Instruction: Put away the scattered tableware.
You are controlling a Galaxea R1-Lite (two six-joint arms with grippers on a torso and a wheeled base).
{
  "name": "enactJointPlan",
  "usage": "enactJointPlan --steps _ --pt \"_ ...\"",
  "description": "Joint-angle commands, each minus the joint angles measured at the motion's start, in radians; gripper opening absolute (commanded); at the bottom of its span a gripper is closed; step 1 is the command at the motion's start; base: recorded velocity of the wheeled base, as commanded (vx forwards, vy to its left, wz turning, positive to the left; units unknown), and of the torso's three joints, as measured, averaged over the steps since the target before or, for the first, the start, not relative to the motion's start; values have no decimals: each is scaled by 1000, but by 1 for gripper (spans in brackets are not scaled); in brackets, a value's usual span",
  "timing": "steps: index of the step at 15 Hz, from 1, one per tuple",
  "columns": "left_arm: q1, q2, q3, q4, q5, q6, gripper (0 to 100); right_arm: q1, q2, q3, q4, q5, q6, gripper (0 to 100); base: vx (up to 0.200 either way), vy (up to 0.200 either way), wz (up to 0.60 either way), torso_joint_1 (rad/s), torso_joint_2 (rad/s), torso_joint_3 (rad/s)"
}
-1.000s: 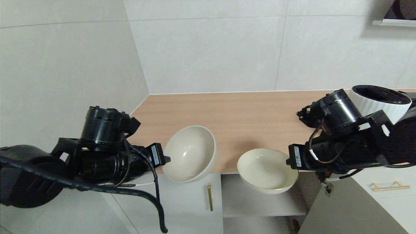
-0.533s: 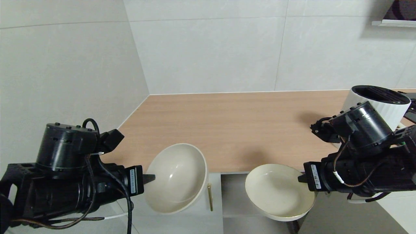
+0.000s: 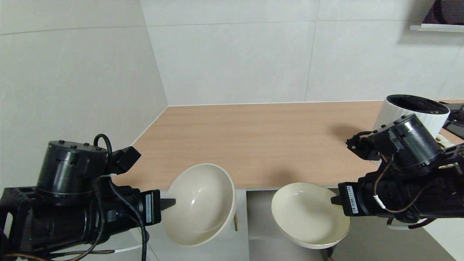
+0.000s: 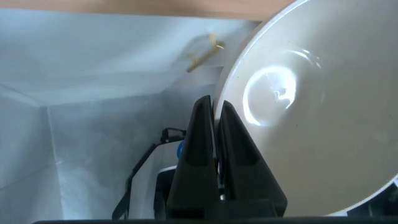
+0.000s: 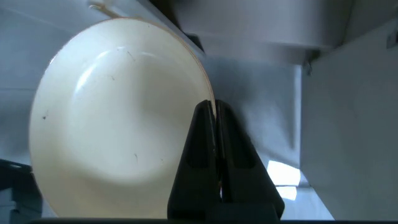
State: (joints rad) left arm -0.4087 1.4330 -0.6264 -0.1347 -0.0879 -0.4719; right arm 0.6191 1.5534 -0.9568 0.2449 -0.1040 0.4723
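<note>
Two bowls hang just past the countertop (image 3: 253,145) edge, the left gripper (image 3: 173,201) clenched on the rim of the deep bowl (image 3: 201,206), the right gripper (image 3: 332,199) likewise on the shallow bowl (image 3: 306,215), likely poised for stowing in the open cabinet (image 3: 258,217) below

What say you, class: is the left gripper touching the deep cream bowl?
Touching. Left wrist view: the left gripper pinches the deep cream bowl at its rim.

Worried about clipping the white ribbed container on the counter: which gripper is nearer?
Right. The right gripper, gripping the shallow bowl, sits in front and left of the container; the left gripper, with the deep bowl, is far left.
</note>
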Motion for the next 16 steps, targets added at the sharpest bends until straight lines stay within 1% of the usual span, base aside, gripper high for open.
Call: enactJointPlan --steps 1,8,11,16 --pt "1 7 -1 0 -1 -1 0 -1 19 1 1 -2 0 0 0 0 0 0 0 0" --pt "-4 20 2 1 0 -1 0 -1 60 10 -16 -5 0 0 0 0 0 0 0 0" --pt "-7 18 7 1 0 1 0 -1 62 12 -16 -5 -1 0 0 0 0 -139 349 191" --pt "-12 21 7 0 0 1 0 7 63 16 -16 -5 -1 0 0 0 0 -201 482 276"
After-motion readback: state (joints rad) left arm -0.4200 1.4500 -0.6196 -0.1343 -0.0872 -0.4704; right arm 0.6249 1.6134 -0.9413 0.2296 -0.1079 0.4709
